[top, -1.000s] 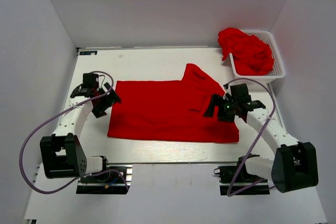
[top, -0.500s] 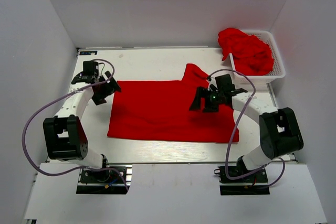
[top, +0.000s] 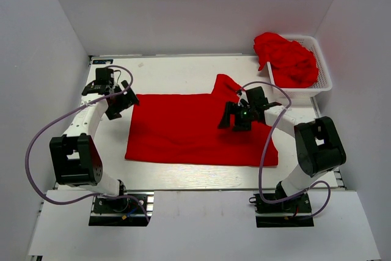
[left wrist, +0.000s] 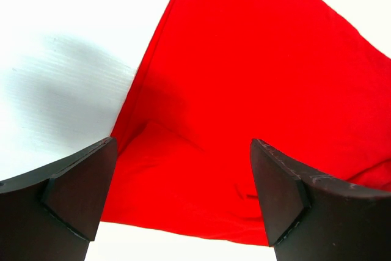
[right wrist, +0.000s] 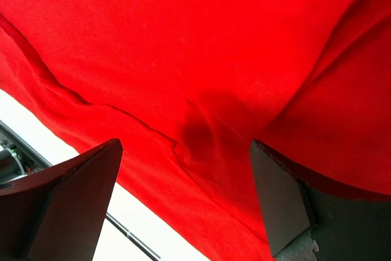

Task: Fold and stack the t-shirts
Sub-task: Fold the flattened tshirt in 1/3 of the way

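Overhead view, 12 o'clock taken as the far edge of the white tabletop point(top: 177, 71). One plain red short-sleeved t-shirt of thin cloth point(top: 189, 132) lies spread out flat at the centre of the tabletop. Its long side runs from 9 o'clock to 3 o'clock. One short sleeve point(top: 229, 87) projects from its far edge toward 1 o'clock.

The left pincer point(top: 122, 107) stands at the 10 o'clock corner of this shirt with its jaws spread wide and nothing between them. In the left wrist view one finger is over bare tabletop and the other over red cloth, so the shirt's edge runs through the gap. Neither finger touches the cloth.

The right pincer point(top: 233, 120) is over the shirt's 2 o'clock region, just near of the sleeve, pointing toward 9 o'clock. Its jaws are likewise wide and hold nothing. The right wrist view shows creased red cloth and its near hem beneath the gap.

A crumpled heap of further red t-shirts point(top: 286, 58) sits in a white plastic lattice basket point(top: 324, 82) at the tabletop's 2 o'clock corner and spills over the rim toward 10 o'clock. The basket stands apart from the spread shirt.
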Available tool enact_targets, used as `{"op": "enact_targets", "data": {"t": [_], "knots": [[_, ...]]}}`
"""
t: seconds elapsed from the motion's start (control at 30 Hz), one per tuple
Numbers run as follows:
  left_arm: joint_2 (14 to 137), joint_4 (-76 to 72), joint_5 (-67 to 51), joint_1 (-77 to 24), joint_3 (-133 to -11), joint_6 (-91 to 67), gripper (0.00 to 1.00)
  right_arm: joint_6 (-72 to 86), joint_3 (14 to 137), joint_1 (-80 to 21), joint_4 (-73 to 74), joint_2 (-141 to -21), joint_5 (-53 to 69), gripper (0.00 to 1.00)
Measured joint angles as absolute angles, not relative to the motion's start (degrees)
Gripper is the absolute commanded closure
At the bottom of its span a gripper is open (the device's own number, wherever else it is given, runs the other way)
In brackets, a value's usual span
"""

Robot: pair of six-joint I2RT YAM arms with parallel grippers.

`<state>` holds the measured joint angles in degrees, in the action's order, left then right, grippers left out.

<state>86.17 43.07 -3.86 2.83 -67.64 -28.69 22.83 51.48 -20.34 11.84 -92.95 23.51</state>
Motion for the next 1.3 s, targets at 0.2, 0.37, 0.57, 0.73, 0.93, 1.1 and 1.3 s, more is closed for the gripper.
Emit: {"op": "enact_targets", "data": {"t": [0.2,0.37,0.57,0.73,0.93,1.1,1.3], "knots": [[86.72,43.27,-3.86,2.83,-67.59,-28.21,0.0,23.59,49.82,-20.34,12.08,-92.92,22.44,0.1],[86.85,43.31,-3.86,2.83,-67.24,-28.01,0.0,23.79,49.06,-20.34,11.86,-92.47,22.37,0.1],[86.85,43.24,-3.86,2.83,-67.24,-27.9,0.0,24.25,49.06,-20.34,9.78,-92.71,23.18,0.1],[86.85,43.05,-3.9,2.83,-66.94,-27.86,0.0,25.15,49.08,-20.38,6.52,-94.26,23.4,0.1],[86.8,41.89,-5.26,2.83,-65.1,-27.86,0.0,27.66,49.08,-20.93,-1.61,-95.96,23.53,0.1],[86.8,41.65,-5.65,2.83,-64.38,-27.86,0.0,29.56,50.81,-22.06,-7.51,-97.23,23.53,0.1],[86.83,41.47,-6.07,2.83,-64.4,-27.86,0.0,29.82,58.59,-23.14,-8.97,-103.07,24.38,0.1]]}}
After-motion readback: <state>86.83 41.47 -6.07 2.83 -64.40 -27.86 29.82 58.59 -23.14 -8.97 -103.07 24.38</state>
